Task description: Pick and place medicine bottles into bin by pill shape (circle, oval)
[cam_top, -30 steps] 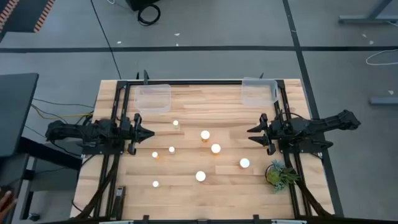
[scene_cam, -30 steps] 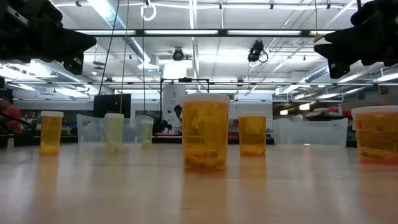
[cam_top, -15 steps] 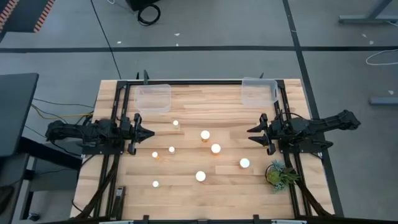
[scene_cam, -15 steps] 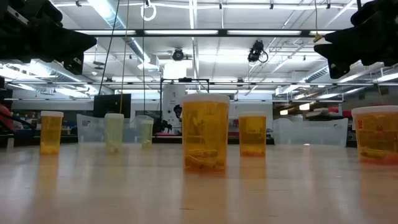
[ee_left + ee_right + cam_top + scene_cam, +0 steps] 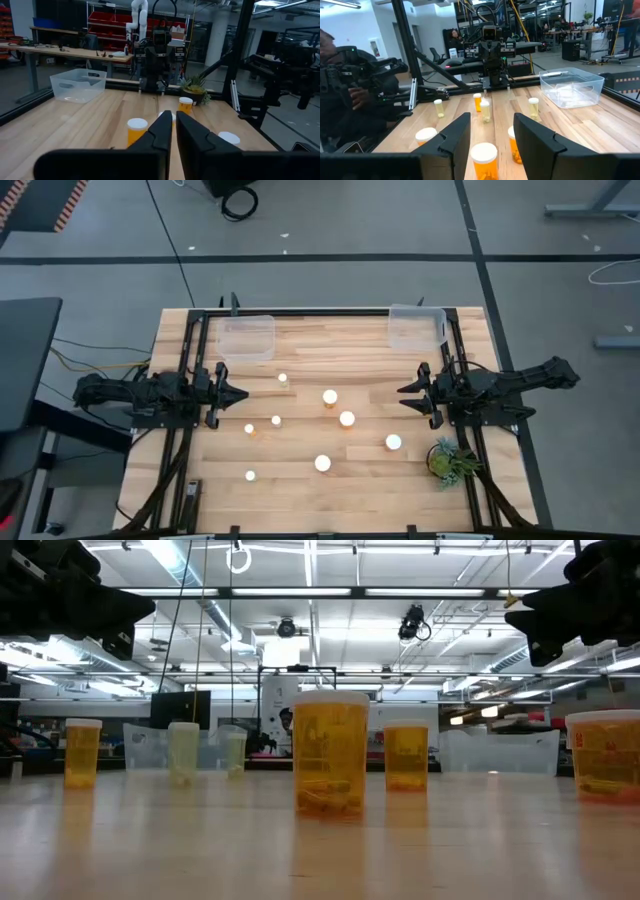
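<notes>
Nothing has shifted. Your left gripper [image 5: 243, 394] keeps its fingers nearly pressed together; your right gripper [image 5: 402, 393], fingers apart, holds nothing. Orange-amber white-capped medicine bottles [image 5: 329, 397] stand mid-table, clear plastic bins [image 5: 246, 338] unfilled. Sorting hasn't begun.

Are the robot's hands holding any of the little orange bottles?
No. The left hand and right hand both hang empty; all the small orange white-capped bottles stand on the table.

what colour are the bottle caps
White, on orange-amber medicine bottles; clearest in the right wrist view.
</notes>
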Controlling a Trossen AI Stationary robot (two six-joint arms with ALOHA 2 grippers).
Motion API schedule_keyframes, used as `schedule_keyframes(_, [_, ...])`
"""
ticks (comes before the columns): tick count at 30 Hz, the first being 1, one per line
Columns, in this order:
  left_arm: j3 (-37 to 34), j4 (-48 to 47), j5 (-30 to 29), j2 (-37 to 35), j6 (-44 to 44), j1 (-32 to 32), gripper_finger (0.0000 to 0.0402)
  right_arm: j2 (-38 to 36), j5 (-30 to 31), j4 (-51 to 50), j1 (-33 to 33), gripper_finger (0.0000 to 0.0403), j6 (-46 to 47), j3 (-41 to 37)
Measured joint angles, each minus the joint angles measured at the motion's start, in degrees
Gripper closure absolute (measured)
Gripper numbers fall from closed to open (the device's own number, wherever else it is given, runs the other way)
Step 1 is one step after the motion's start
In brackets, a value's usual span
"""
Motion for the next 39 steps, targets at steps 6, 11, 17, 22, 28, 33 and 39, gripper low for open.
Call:
schedule_keyframes(6, [-0.01, 0.0, 0.0, -0.01, 0.0, 0.0, 0.037, -0.01, -0.02, -0.01, 0.01, 0.0246, -0.02, 0.0])
schedule_keyframes(11, [0.0, 0.0, 0.02, 0.01, -2.87, -0.01, 0.0376, -0.01, -0.01, -0.02, 0.02, 0.0246, -0.02, 0.01])
schedule_keyframes(17, [0.0, -2.11, 0.7, 0.02, -22.02, -0.11, 0.0369, -0.02, -0.02, -0.02, 0.0, 0.0246, -0.02, 0.0])
schedule_keyframes(22, [0.0, -2.01, 0.98, 0.02, -25.05, -0.15, 0.0366, -0.01, 0.0, 0.0, 0.01, 0.0246, -0.02, 0.01])
schedule_keyframes(28, [-0.01, 0.17, 0.81, 0.02, -23.45, -0.15, 0.0373, -0.02, -0.01, -0.02, 0.02, 0.0246, -0.02, 0.0])
schedule_keyframes(33, [0.0, 1.62, -1.46, 0.04, -19.84, -0.15, 0.0375, 0.0, 0.0, 0.0, 0.0, 0.0246, -0.02, 0.0])
schedule_keyframes(39, [0.0, 2.45, 0.4, 1.25, -20.53, -0.15, 0.0379, 0.0, -0.02, 0.0, 0.02, 0.0246, -0.02, 0.0])
